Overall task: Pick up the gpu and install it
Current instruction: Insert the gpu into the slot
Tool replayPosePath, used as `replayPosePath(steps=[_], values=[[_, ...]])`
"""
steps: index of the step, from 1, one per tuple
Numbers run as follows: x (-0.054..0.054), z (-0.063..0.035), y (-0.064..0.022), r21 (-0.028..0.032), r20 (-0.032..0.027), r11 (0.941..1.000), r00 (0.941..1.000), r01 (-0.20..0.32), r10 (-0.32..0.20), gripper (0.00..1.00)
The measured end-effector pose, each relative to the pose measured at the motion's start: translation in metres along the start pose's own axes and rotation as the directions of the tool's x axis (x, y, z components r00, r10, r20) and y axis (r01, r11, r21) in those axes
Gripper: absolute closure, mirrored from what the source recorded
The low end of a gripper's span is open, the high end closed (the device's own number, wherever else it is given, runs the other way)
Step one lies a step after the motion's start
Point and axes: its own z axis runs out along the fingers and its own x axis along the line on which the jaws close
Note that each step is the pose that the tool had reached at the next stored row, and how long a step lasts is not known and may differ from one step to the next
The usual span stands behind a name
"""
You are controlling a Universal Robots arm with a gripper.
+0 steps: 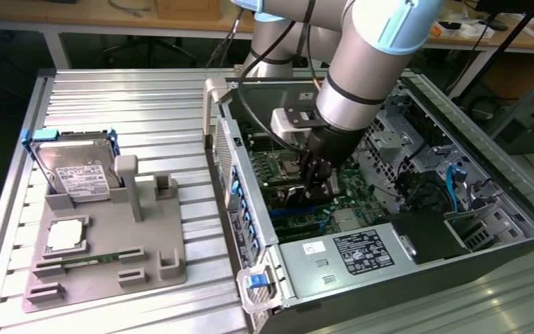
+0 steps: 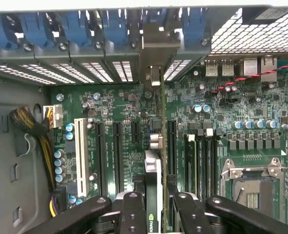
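My gripper (image 1: 316, 182) is down inside the open computer case (image 1: 248, 209), shut on the gpu (image 1: 297, 197), a thin dark card held on edge just above the motherboard (image 1: 272, 163). In the wrist view the gpu (image 2: 153, 170) runs edge-on between my two black fingers (image 2: 133, 207). Its silver end bracket (image 2: 156, 46) sits against the row of rear slot openings. The card lines up over the black expansion slots (image 2: 117, 151) on the green motherboard (image 2: 110, 107). Whether its lower edge is touching a slot is hidden.
A grey fixture (image 1: 147, 268) on the slatted table at the exterior view's left holds a hard drive (image 1: 77, 170), a processor chip (image 1: 66, 235) and a memory stick (image 1: 91, 261). Inside the case are the power supply (image 1: 360, 254), blue slot latches (image 2: 75, 27), memory modules (image 2: 197, 161) and a processor socket (image 2: 254, 180).
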Motion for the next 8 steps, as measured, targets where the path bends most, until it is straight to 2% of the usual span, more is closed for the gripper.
replayPosePath(steps=[8], values=[[0.0025,0.0062,-0.0003,-0.0016,-0.0002,1.0,1.0,0.0,0.0,0.73]])
